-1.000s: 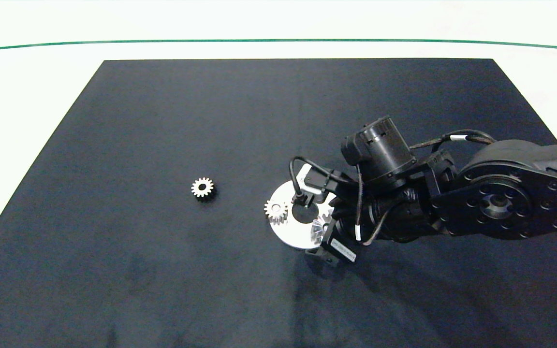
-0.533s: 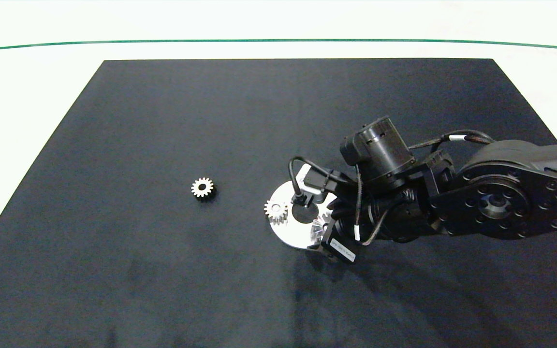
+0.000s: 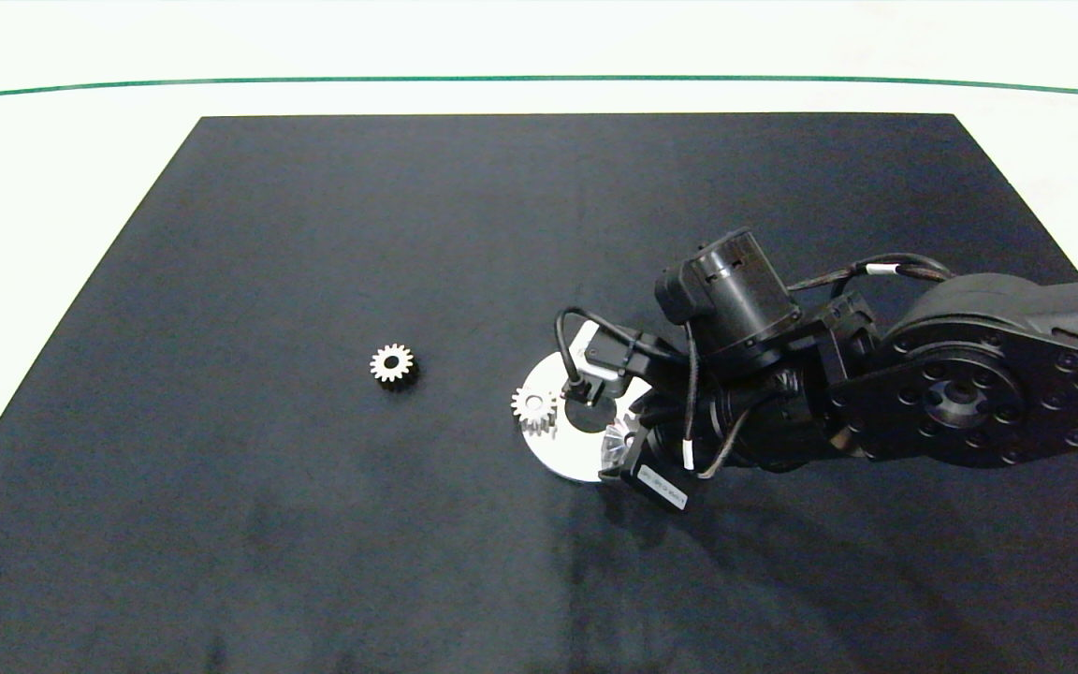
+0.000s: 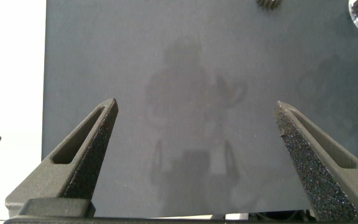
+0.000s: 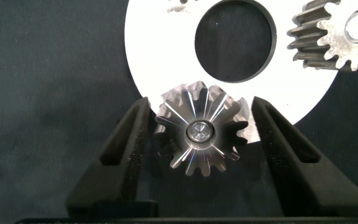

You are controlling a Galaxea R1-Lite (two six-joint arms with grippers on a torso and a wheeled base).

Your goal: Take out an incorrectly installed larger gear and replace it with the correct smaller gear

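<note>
The first step, removal, is in hand: the right claw (image 5: 199,140) straddles the larger gear (image 5: 200,130), which sits on the white disc plate (image 5: 160,37), fingers open on either side and not yet clamped. Next it needs to close squarely and lift straight up. The smaller gear (image 3: 392,363) waits well apart on the tabletop (image 3: 314,234); the left claw (image 4: 197,155) hangs open, idle.

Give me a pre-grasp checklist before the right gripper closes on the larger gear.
1. Larger gear between the right gripper fingers: ok.
2. Fingers open, slim gaps either side of the teeth: ok.
3. Gear on its pin on the silver disc: ok.
4. Neighbouring spur gear outside the fingers' path: ok.
5. Smaller gear lies loose on the mat for the swap: ok.
6. Left gripper open, parked away from the disc: ok.
</note>
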